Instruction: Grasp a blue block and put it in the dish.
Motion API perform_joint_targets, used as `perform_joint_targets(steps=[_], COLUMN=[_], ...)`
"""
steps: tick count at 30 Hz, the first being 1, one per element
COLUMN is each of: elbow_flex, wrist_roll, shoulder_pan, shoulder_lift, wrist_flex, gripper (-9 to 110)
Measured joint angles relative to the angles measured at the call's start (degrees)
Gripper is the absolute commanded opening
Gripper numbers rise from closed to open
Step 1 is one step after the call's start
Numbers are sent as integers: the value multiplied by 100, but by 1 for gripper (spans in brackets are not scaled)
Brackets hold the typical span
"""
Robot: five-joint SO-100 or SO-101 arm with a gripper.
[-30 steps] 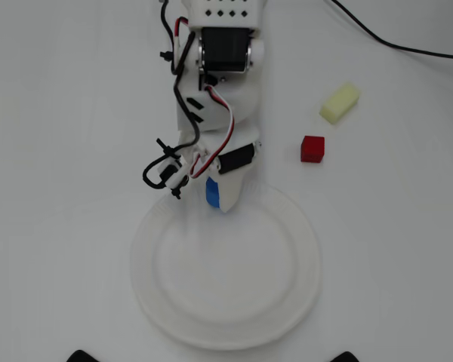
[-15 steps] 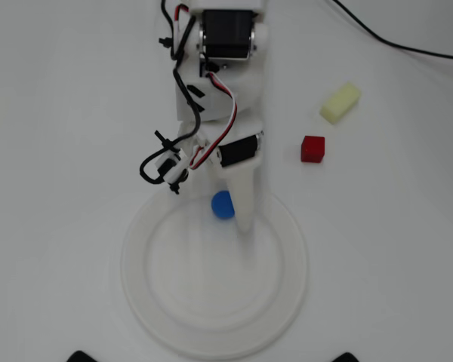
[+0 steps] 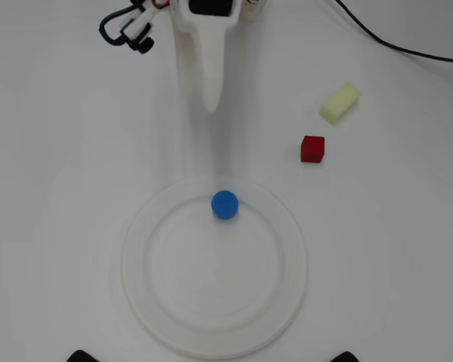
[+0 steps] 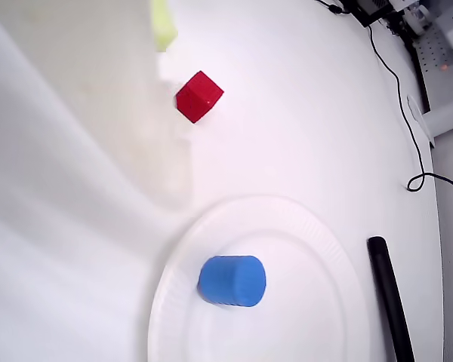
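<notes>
The blue block (image 3: 225,204) is a small blue cylinder that rests inside the dish (image 3: 147,302), near its far rim. In the wrist view the blue block (image 4: 232,280) lies on the dish (image 4: 317,317) with nothing touching it. My white gripper (image 3: 211,105) points down from the top of the overhead view, well clear of the dish and holding nothing. Only one tapered white shape shows, so the gap between the jaws is hidden. In the wrist view one blurred white finger (image 4: 75,151) fills the left side.
A red cube (image 3: 312,148) (image 4: 198,96) and a pale yellow block (image 3: 340,102) (image 4: 162,26) lie on the white table to the right of the gripper in the overhead view. A black cable (image 3: 392,45) runs across the top right corner. A black bar (image 4: 389,294) lies beside the dish.
</notes>
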Motion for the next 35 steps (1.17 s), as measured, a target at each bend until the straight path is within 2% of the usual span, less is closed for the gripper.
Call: perform_joint_targets(steps=[6,9,11,16,24,35], elbow_flex=[2681,3366,3691,4263,4729,4913], wrist_roll=[-53,88,290,967,1705,1582], shoulder_pan=[-9,0,0,-53,-835,-1389], shoulder_lift=[3173,3946,4017,4078,4078,4087], wrist_flex=[123,396,536,853,1468,1503], gripper=[34,33,31,0,0,0])
